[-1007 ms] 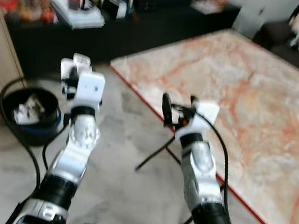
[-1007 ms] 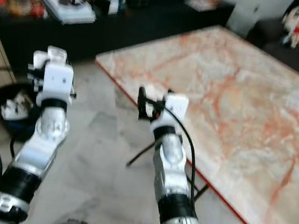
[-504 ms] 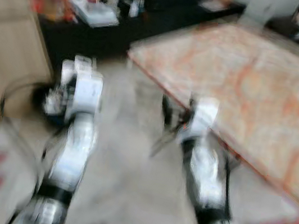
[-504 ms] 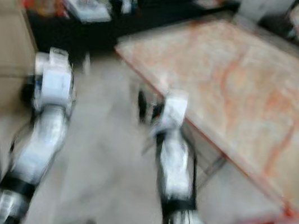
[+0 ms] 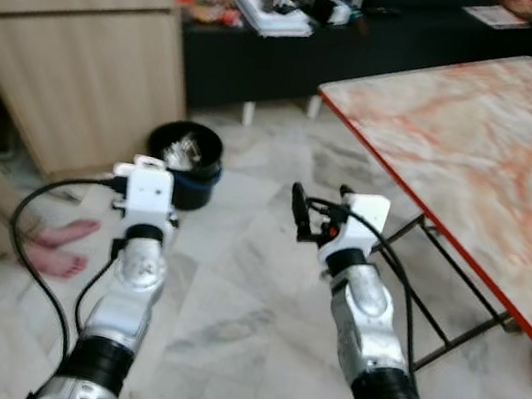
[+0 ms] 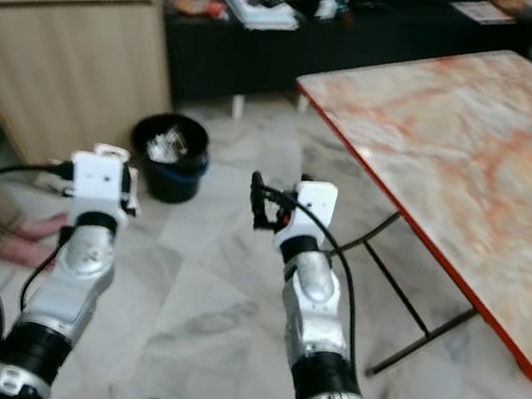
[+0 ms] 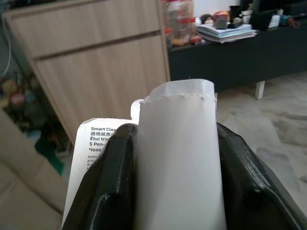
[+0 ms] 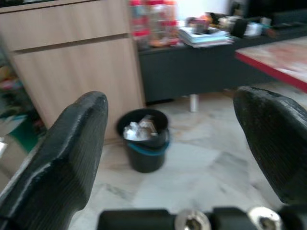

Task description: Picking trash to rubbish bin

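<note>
The left gripper [image 7: 175,191] is pinched tight on a piece of white paper trash [image 7: 178,158]. In the left wrist view the two black fingers [image 7: 108,191] press on both sides of the paper, and a card with small printed words sticks out beside it. In the left eye view this gripper [image 5: 149,191] is held up in the lower left part of the frame.

The right gripper [image 8: 177,143] is spread wide and holds nothing. In the left eye view it [image 5: 316,213] sits near the middle of the frame, above the pale marble floor [image 5: 231,295].

The rubbish bin [image 5: 185,161] is black with a blue band and stands in the upper left part of the frame, just above the left gripper and apart from it. White trash already lies inside it. In the right wrist view the bin [image 8: 145,139] shows between the two spread fingers, well ahead of them.

A wooden cabinet [image 5: 76,58] stands behind the bin. The marble table [image 5: 476,152] with a red edge fills the right side. A person's bare foot [image 5: 63,233] rests on the floor at the left edge.

Compared with a second ago, the whole view has turned, so the bin now sits nearer the middle and the table has slid to the right.
</note>
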Tool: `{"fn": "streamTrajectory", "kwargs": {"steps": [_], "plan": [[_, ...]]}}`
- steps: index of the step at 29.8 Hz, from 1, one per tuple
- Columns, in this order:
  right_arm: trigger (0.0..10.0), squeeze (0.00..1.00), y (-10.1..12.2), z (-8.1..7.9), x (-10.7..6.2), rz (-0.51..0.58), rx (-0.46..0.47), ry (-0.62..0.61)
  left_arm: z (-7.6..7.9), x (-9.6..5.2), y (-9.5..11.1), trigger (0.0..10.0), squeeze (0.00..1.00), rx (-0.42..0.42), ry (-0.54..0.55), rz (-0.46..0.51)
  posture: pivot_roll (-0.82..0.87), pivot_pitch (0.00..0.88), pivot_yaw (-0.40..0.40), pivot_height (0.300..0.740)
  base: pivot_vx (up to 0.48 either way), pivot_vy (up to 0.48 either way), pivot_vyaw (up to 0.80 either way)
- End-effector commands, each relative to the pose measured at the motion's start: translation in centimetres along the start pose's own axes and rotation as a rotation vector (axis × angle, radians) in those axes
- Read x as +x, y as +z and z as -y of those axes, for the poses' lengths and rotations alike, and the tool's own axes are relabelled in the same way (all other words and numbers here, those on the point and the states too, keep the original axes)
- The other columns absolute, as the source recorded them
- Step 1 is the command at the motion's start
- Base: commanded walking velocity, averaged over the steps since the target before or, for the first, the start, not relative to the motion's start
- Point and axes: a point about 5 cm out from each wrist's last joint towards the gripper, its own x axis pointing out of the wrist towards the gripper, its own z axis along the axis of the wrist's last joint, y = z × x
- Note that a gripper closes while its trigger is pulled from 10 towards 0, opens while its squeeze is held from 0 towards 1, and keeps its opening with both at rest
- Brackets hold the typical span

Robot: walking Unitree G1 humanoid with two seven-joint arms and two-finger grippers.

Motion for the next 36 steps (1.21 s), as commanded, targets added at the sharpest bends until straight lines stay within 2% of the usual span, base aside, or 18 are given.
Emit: {"fn": "streamTrajectory", "kwargs": {"steps": [1, 5, 8, 10, 13, 20, 26, 30, 33, 36], "plan": [[10.0, 0.00, -0.4, -0.3, -0.1, -0.019, 0.004, 0.010, 0.5, -0.1, -0.2, 10.0, 0.00, -0.026, -0.017, -0.012, 0.01, 0.085, -0.076, 0.740, 0.000, 0.000, 0.79], [10.0, 0.00, -0.5, -0.3, -0.1, -0.021, 0.006, 0.014, 0.8, -0.2, -0.4, 10.0, 0.00, -0.046, -0.034, -0.023, 0.01, 0.083, -0.076, 0.740, 0.000, 0.000, 0.79], [10.0, 0.00, -0.7, -0.5, -0.2, -0.027, 0.007, 0.023, 1.6, -0.4, -0.1, 10.0, 0.00, -0.069, -0.101, -0.003, 0.01, 0.086, -0.082, 0.740, 0.000, 0.000, 0.78], [10.0, 0.00, -0.8, -0.5, -0.2, -0.032, 0.015, 0.025, 1.7, -0.4, -0.2, 10.0, 0.00, -0.069, -0.110, -0.010, 0.01, 0.090, -0.084, 0.740, 0.000, 0.000, 0.00], [10.0, 0.00, -0.9, -0.5, -0.2, -0.036, 0.042, 0.014, 1.9, -0.4, -0.3, 10.0, 0.00, -0.125, -0.135, -0.027, 0.01, 0.091, -0.084, 0.740, 0.000, 0.000, 0.00], [10.0, 0.00, -1.0, -0.5, -0.2, -0.036, 0.038, 0.016, 2.0, -0.4, -0.2, 10.0, 0.00, -0.102, -0.159, -0.015, 0.01, 0.091, -0.081, 0.740, 0.252, 0.000, 0.00], [10.0, 0.00, -1.1, -0.4, -0.3, -0.047, 0.033, 0.019, 2.6, -0.5, -0.1, 10.0, 0.00, -0.136, -0.197, -0.008, 0.01, 0.088, -0.086, 0.740, 0.311, 0.000, 0.00], [10.0, 0.00, -1.3, -0.5, -0.2, -0.061, 0.043, 0.017, 2.6, -0.6, -0.1, 10.0, 0.00, -0.131, -0.202, -0.010, 0.01, 0.087, -0.079, 0.740, 0.311, 0.000, 0.00], [10.0, 0.00, -1.4, -0.8, -0.3, -0.065, 0.047, 0.031, 2.5, -0.6, -0.4, 10.0, 0.00, -0.127, -0.207, -0.020, 0.01, 0.087, -0.080, 0.740, 0.331, 0.000, -0.80], [10.0, 0.00, -1.6, -0.9, -0.4, -0.059, 0.033, 0.043, 2.4, -0.7, -1.2, 10.0, 0.00, -0.115, -0.210, -0.051, 0.01, 0.088, -0.078, 0.740, 0.348, 0.000, 0.00]]}}
